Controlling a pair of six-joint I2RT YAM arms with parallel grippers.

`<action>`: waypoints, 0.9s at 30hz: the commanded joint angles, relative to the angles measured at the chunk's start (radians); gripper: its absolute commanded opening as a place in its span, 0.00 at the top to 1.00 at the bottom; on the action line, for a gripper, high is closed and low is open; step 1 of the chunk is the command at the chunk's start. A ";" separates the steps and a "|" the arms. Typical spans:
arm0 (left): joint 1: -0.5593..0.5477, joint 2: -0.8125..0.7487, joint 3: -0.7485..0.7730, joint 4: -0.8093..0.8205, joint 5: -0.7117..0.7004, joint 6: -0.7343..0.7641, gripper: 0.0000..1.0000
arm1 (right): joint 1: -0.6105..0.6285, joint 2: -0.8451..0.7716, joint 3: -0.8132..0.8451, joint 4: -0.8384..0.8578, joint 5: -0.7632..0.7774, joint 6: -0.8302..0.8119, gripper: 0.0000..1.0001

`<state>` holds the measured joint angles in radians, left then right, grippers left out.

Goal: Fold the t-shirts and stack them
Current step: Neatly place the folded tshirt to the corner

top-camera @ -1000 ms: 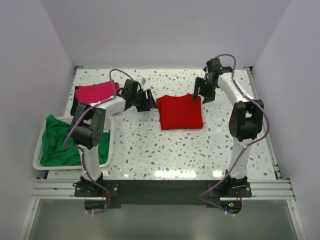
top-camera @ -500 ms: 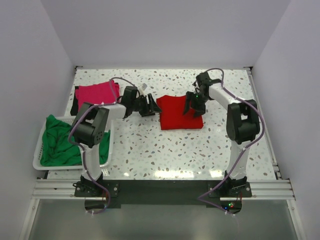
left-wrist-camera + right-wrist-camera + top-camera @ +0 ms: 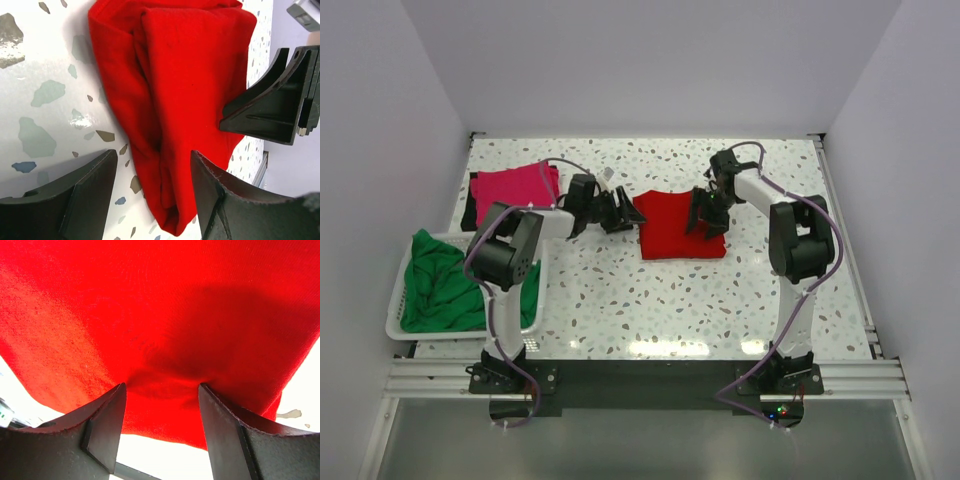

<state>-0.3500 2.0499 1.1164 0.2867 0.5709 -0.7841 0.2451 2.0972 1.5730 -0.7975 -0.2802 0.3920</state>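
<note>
A folded red t-shirt (image 3: pixel 675 226) lies in the middle of the table. My left gripper (image 3: pixel 623 212) is open at its left edge, the jaws straddling the middle of that edge. My right gripper (image 3: pixel 705 216) is open and presses down on the shirt's right part, both fingertips (image 3: pixel 107 415) dimpling the cloth (image 3: pixel 165 330). A folded magenta-pink t-shirt (image 3: pixel 512 185) lies at the back left. A crumpled green t-shirt (image 3: pixel 445 283) lies in the white basket (image 3: pixel 396 322).
The basket stands at the table's left front edge. White walls enclose the speckled table (image 3: pixel 650 300) on three sides. A dark cloth edge (image 3: pixel 470 205) shows beside the pink shirt. The right gripper's fingers (image 3: pixel 272 100) show in the left wrist view.
My right gripper came down from behind the red shirt onto its right part. My left gripper moved right to the shirt's left edge.
</note>
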 commanded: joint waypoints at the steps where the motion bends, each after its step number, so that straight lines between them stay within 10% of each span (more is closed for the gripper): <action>1: -0.014 0.050 -0.003 -0.001 -0.048 -0.021 0.34 | 0.003 0.024 -0.018 0.012 0.027 -0.007 0.37; 14: -0.109 0.174 0.121 -0.242 -0.183 -0.012 0.39 | 0.010 0.012 -0.022 0.023 0.013 0.002 0.37; 27: -0.167 0.158 0.292 -0.498 -0.354 0.091 1.00 | 0.023 0.000 -0.028 0.034 -0.001 0.007 0.37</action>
<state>-0.4927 2.1719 1.3895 0.0227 0.3420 -0.7746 0.2508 2.0968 1.5707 -0.7925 -0.2802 0.3939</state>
